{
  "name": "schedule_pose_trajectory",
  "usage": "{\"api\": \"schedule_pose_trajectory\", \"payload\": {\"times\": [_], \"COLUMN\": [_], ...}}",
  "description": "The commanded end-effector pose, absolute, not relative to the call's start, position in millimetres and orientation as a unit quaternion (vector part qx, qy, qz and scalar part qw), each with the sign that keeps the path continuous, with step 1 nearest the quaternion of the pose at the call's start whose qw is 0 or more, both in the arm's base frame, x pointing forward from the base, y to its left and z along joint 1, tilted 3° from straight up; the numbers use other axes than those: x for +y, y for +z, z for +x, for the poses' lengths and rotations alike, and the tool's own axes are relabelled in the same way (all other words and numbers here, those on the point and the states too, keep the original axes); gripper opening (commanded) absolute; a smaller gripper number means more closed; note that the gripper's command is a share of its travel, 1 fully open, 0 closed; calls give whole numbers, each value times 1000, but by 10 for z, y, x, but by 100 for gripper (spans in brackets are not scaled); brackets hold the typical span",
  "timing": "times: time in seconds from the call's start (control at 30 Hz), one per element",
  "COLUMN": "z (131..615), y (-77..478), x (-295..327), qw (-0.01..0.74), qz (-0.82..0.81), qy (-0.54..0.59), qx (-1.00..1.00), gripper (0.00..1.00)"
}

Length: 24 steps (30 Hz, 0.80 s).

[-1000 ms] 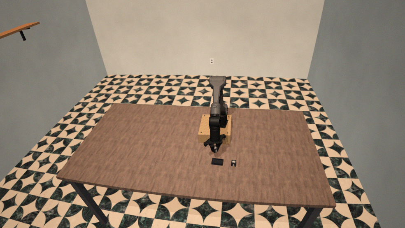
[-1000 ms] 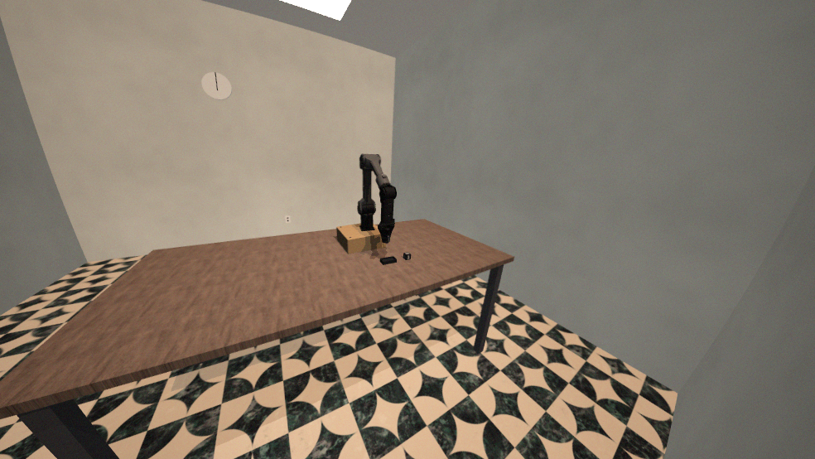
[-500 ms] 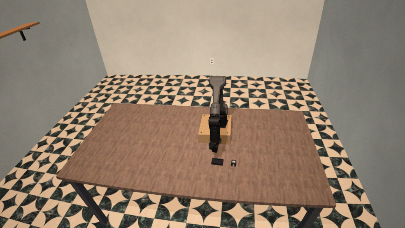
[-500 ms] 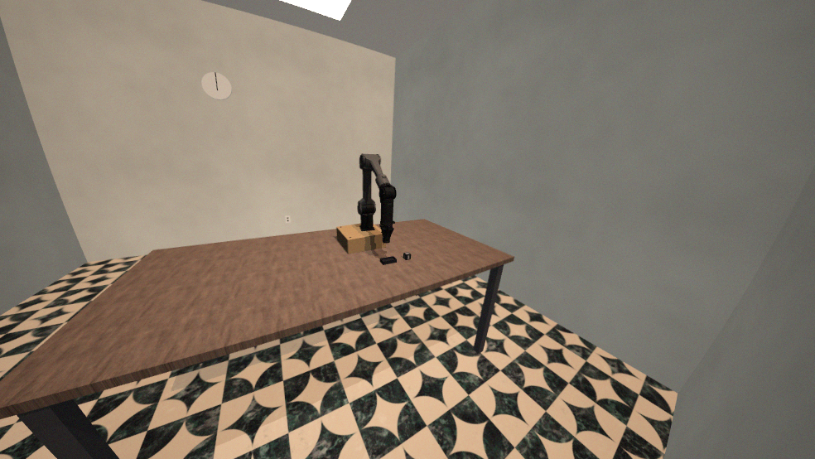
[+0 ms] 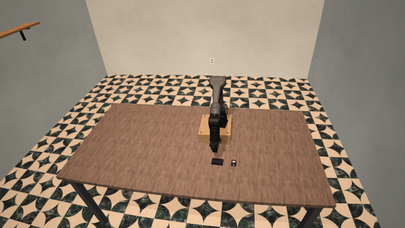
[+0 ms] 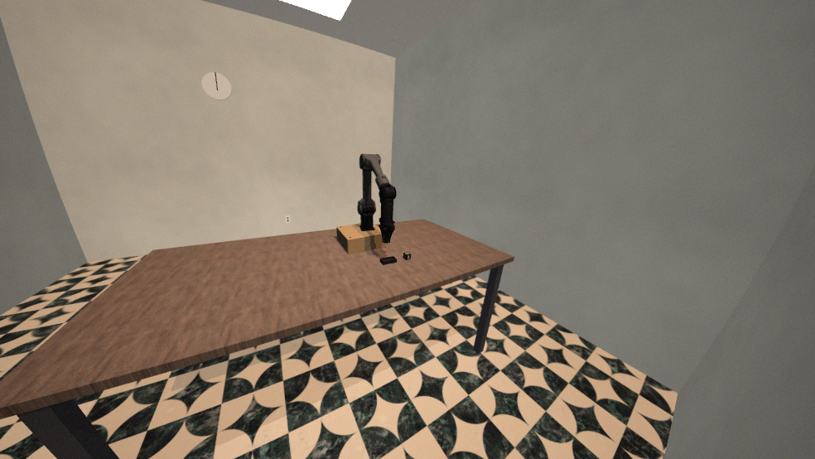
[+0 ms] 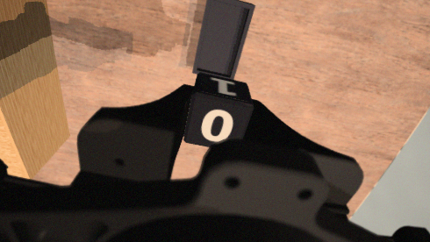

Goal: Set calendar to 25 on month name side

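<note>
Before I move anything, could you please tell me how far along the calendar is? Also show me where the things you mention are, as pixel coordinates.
Done: the tray (image 5: 217, 161) (image 6: 388, 260) (image 7: 221, 39) sits flat on the table, no cube in it. In hand: the 0 cube (image 7: 218, 124), between the jaws. Left: place both cubes, including the one (image 5: 233, 163) (image 6: 407, 256) beside the tray, showing 25.

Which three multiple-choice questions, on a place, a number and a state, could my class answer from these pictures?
1. Where is the wooden block?
A) under the arm's base
B) inside the tray
C) on the floor

2. How many cubes are there?
A) one
B) two
C) four

3. How is the gripper?
A) wide open
B) shut on nothing
C) shut on a cube

1: A, the arm stands on the wooden block.
2: B, one held cube plus one loose cube beside the tray.
3: C, the gripper has its fingers against the cube's sides.
</note>
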State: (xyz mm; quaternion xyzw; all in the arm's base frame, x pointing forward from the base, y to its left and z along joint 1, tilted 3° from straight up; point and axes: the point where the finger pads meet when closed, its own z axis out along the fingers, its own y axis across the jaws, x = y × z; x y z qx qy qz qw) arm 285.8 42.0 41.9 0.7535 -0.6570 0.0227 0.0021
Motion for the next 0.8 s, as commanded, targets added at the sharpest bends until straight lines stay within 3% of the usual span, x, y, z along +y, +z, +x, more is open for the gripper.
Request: {"api": "schedule_pose_trajectory", "payload": {"times": [0.0,0.77], "z": [2861,2859], "y": [429,188], "x": [420,405], "qw": [1,3], "qz": [753,753], "qy": [23,22], "qx": [-658,-658], "gripper": [34,34]}}
